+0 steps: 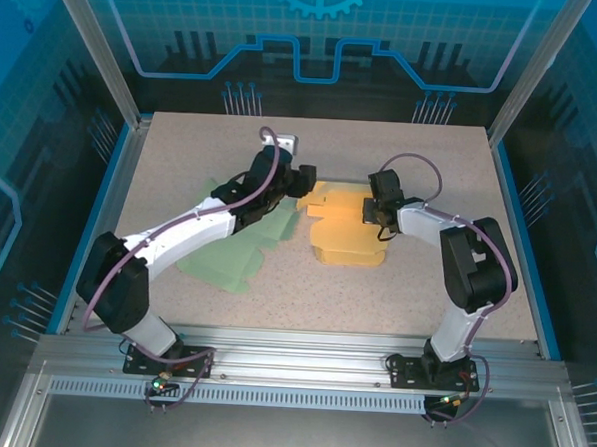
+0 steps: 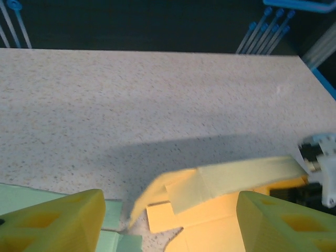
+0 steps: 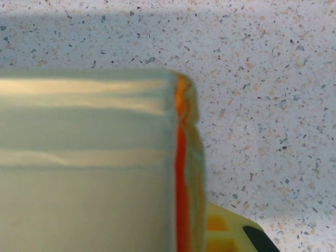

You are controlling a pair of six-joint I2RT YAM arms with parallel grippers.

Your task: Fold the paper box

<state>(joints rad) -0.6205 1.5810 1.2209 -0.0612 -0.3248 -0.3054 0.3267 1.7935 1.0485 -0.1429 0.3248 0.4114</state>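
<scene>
One yellow box (image 1: 344,242) lies beside one green sheet (image 1: 231,265).

blurred box flap (image 3: 84,157) hides how right hand (image 1: 372,215) grips; left arm (image 1: 193,223) covers part of green sheet (image 1: 226,265).

**Top view.** L arm (image 1: 193,228) & R arm (image 1: 448,231): white link shells, black rounded joint housings, each w/ a black base plate (image 1: 166,359) bolted to the rail. A grey-mauve cable (image 1: 422,159) runs along each arm, looping free at wrist & base. Small green & red lights (image 1: 159,385) sit by the base connectors. A silver-white block (image 1: 284,143) sits at the L wrist.

**L wrist view.** Fingers (image 2: 58,223): yellow plastic, blocky, w/ square recesses.

**R wrist view.** Finger (image 3: 223,231): yellow, w/ a black part at its edge.
</scene>
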